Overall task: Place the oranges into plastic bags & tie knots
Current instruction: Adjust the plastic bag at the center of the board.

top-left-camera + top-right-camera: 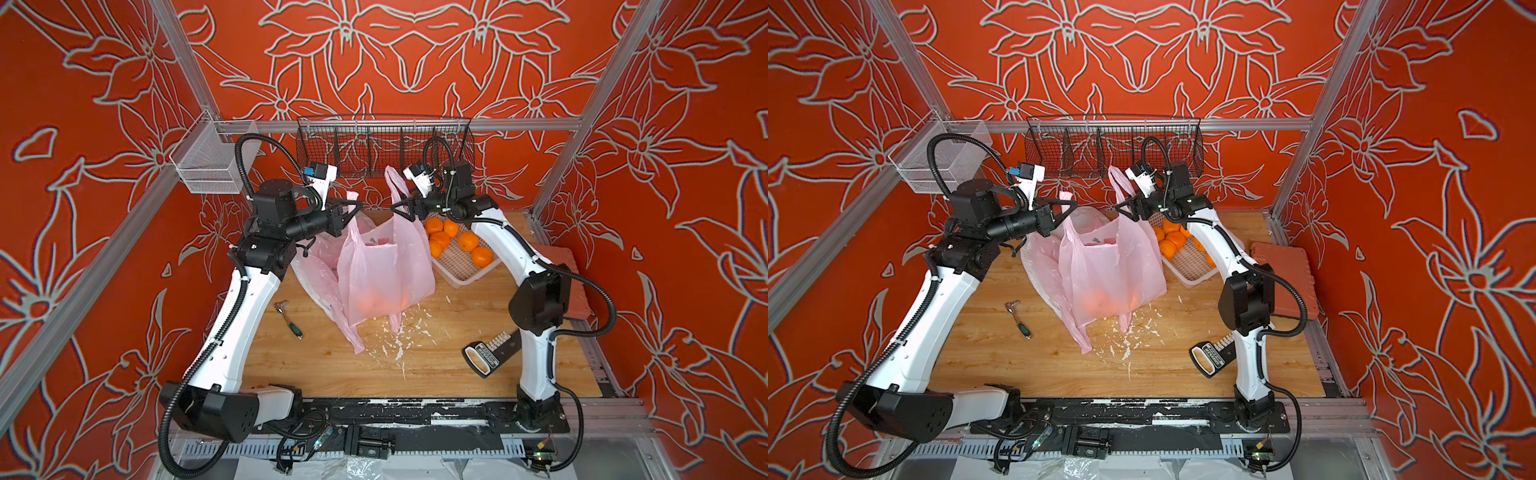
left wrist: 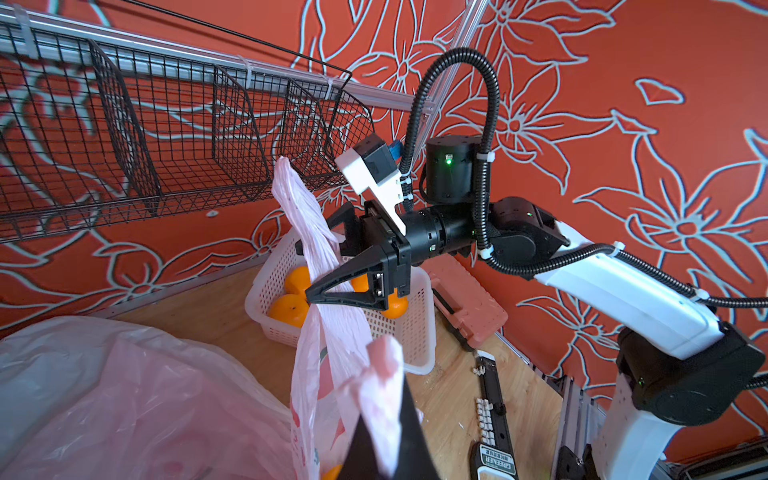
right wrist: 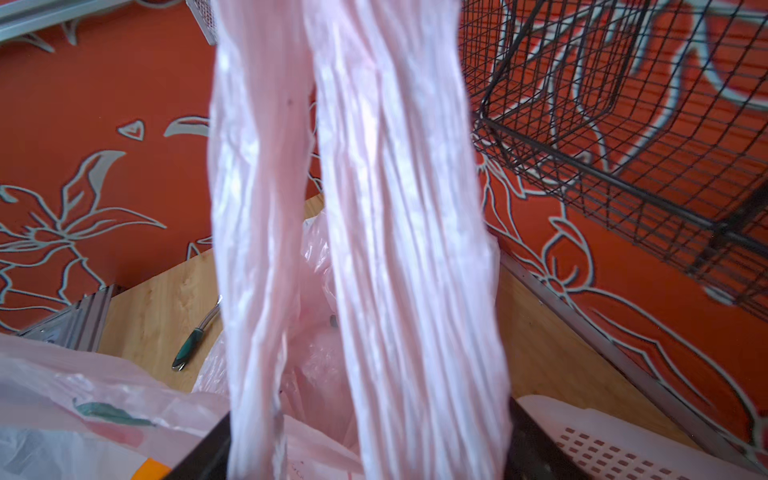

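Translucent pink peach-print plastic bag [image 1: 382, 266] hung below both grippers; small glossy oranges [image 1: 376, 303] seen through film at bottom. One handle loop [image 2: 386, 374] clenched in left gripper [image 1: 358, 204]. Other handle loop [image 2: 301, 199] passed between spread, released jaws of right gripper [image 1: 399, 210]. Loose oranges [image 1: 467, 241] kept in pale pink perforated basket [image 1: 461, 270] beneath right gripper's wrist

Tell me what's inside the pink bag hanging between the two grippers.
Through the film of the pink bag, oranges show as blurred orange patches at its bottom. Their count cannot be told, because the film and folds cover them. Nothing else inside is visible.
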{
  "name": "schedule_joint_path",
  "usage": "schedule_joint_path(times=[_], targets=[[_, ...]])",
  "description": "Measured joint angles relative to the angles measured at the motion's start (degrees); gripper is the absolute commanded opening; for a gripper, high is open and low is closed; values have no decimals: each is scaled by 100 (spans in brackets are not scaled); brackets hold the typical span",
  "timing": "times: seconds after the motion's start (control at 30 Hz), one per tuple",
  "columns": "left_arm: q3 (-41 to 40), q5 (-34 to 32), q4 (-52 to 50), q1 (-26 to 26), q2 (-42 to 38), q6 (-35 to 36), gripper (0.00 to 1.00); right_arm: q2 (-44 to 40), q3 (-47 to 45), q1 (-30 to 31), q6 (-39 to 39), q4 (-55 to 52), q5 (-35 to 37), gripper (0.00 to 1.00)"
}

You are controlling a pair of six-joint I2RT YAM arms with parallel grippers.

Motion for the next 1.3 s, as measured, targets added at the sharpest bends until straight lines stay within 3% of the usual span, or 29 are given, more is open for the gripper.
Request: schedule_joint_path(times=[0.2, 0.37, 0.73, 0.9, 1.1, 1.3], targets=[[-31, -2, 2, 0, -9, 0, 0, -234, -214, 11, 26, 251, 229, 78], [-31, -9, 2, 0, -11, -2, 0, -350, -334, 39, 44, 435, 304, 71], [-31, -105, 0, 61, -11, -61, 0, -533, -597, 74, 140, 520, 444, 24], [35, -76, -70, 79, 4, -87, 0, -1071, -1029, 74, 282, 520, 433, 0], [603, 326, -271, 76, 227, 11, 0, -2175, -1690, 74, 437, 479, 256, 0], [1176, 981, -754, -153, 507, 542, 0, -2728, -1711, 74, 367, -63, -365, 0]])
